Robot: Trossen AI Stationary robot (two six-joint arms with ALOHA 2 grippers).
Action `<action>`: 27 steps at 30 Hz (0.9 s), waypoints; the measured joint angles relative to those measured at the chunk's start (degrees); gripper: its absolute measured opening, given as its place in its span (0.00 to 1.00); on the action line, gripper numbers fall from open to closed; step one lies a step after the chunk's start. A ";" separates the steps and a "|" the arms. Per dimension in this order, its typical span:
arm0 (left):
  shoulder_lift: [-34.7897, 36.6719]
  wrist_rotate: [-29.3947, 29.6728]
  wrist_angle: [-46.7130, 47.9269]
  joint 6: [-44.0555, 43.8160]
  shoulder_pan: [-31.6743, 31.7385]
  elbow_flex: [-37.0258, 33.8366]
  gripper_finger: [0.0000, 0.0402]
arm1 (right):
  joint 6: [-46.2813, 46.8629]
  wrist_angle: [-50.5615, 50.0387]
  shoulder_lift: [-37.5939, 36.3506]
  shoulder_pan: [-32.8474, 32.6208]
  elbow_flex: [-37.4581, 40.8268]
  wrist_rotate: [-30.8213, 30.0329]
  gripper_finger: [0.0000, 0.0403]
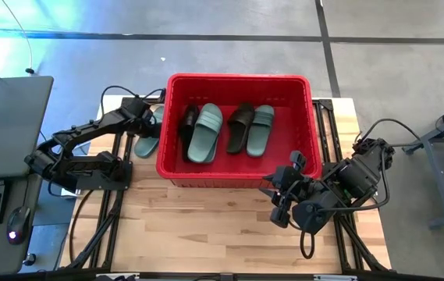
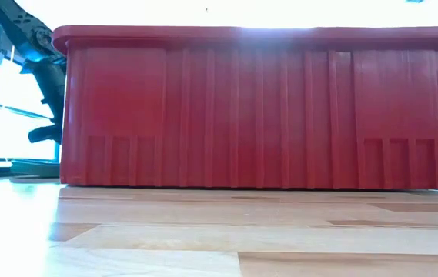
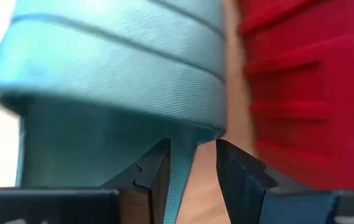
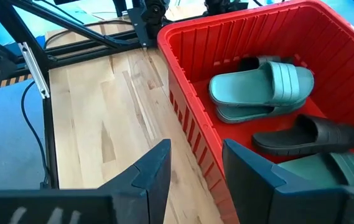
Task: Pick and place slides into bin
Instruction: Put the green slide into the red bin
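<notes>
bin [image 1: 241, 178]: red | slides [image 1: 206, 133]: sage green, black | table [image 1: 206, 226]: light wood grain

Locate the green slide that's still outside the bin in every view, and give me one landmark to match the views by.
High view: green slide on the table beside the bin's left wall, at the left gripper.
Low view: not in it; the red bin fills the picture.
Left wrist view: fills the near picture, its edge between the fingers.
Right wrist view: not visible.
Shared landmark: the red bin, in every view.
</notes>
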State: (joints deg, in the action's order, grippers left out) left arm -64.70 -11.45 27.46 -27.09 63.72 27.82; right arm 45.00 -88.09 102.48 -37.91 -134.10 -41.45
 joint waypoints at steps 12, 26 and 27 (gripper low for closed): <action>4.07 1.70 -1.77 -3.40 0.02 0.02 0.28 | -0.48 -0.50 0.00 0.04 0.00 -0.33 0.33; 2.99 5.27 -5.04 -18.70 0.02 0.02 0.28 | -0.03 -0.46 0.00 0.04 0.00 0.04 0.33; 2.99 6.35 -5.33 -20.80 0.02 0.02 0.28 | -0.05 -0.46 0.00 0.04 0.00 0.05 0.33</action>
State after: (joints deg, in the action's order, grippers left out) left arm -61.71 -5.10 22.13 -47.88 63.75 27.83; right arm 44.95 -88.55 102.48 -37.87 -134.10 -41.40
